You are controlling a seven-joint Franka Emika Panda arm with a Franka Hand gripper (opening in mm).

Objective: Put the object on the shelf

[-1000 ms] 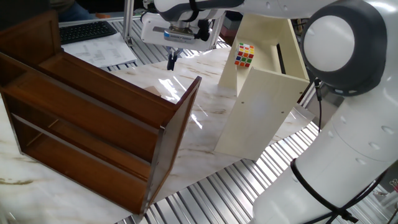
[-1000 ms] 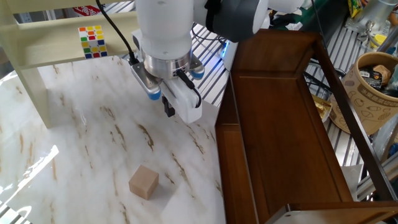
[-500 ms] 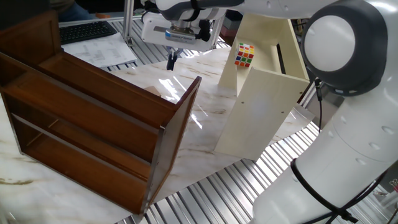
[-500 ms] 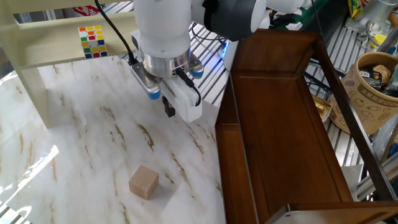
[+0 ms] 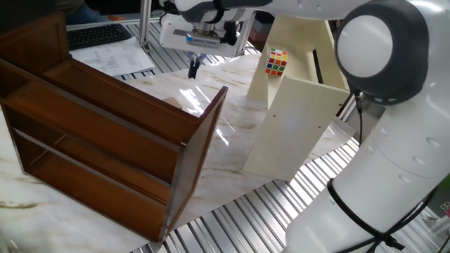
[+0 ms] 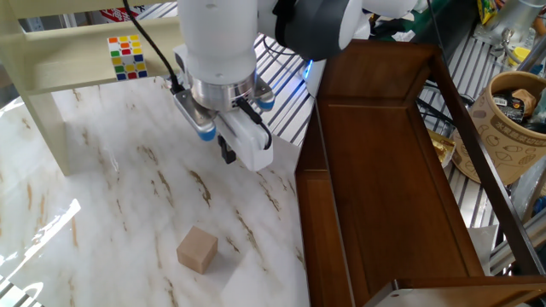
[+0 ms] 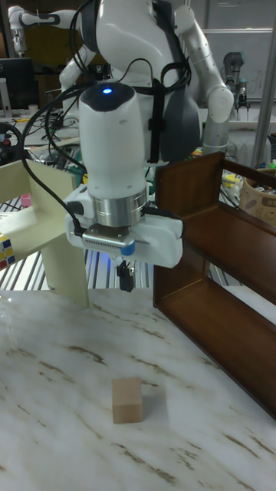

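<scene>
In one fixed view, the claw [image 5: 193,68] hangs above the far part of the marble table [image 5: 239,151], its dark fingers drawn close together with nothing between them. The shelf [image 5: 105,133] lies in the foreground with its open boards facing the camera, and its end panel hides a small part of the table behind it. A sliver of tan just past the panel's top edge may be the object, but I cannot tell. A Rubik's cube [image 5: 275,62] sits in the cream cabinet [image 5: 295,119].

In the other fixed view, the object [image 6: 197,249] rests on the table, well apart from the claw [image 6: 228,153], which hovers higher up and nearer the cabinet. The shelf [image 6: 384,179] stands just beside the table's edge, near the block.

In the tall fixed view, the claw [image 7: 126,278] is above and behind the object [image 7: 127,400], its fingers nearly together and empty. The shelf [image 7: 222,284] is to the right.

The risk, as I judge it, is in the approach: with the fingers this narrow, a descent would land on top of the block or shove it aside unless they spread first. The block sits turned slightly askew, so a misaligned grip could pinch its corners and let it twist out. Carrying it over, the wide wrist body could clip the shelf's upright panel.
</scene>
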